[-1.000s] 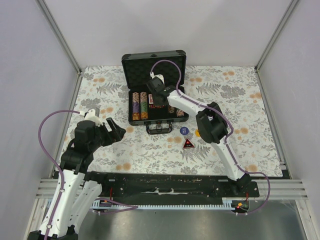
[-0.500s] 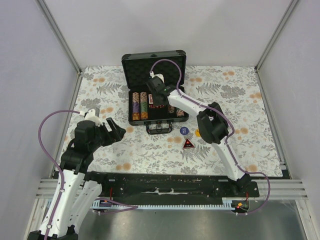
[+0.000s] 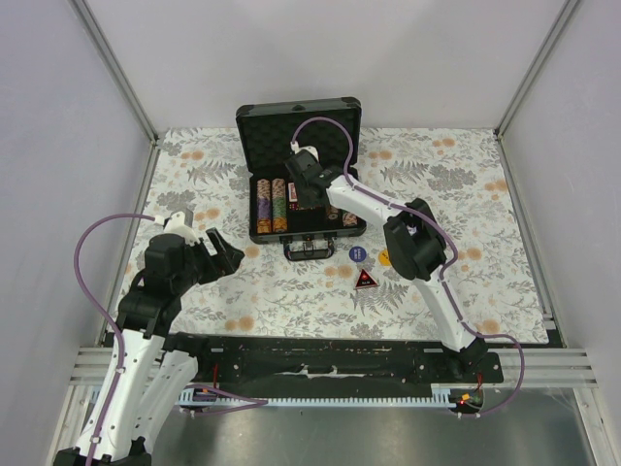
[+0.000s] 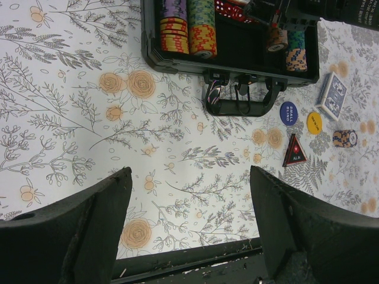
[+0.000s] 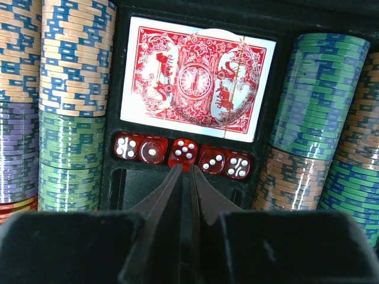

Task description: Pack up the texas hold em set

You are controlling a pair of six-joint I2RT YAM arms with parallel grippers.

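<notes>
The dark grey briefcase [image 3: 301,121] lies open at the back of the table, lid up. In the right wrist view it holds rows of multicoloured chips [image 5: 71,59], a red card deck [image 5: 198,87] and a row of several red dice [image 5: 240,164]. My right gripper [image 5: 188,168] is inside the case [image 3: 309,192], shut to a thin slit, its tips against the near edge of the middle die [image 5: 185,151], which sits slightly raised. My left gripper [image 4: 189,177] is open and empty above the tablecloth, left of and nearer than the case [image 3: 231,254].
To the right of the case's handle [image 4: 240,100] lie a blue round button [image 4: 288,112], a yellow round button [image 4: 314,122], a red triangular marker [image 4: 294,151], a blue card deck [image 4: 331,96] and a short chip stack [image 4: 344,138]. My right arm's elbow [image 3: 415,243] hangs over them.
My right gripper has shifted slightly nearer over the dice row. The left arm has not moved.
</notes>
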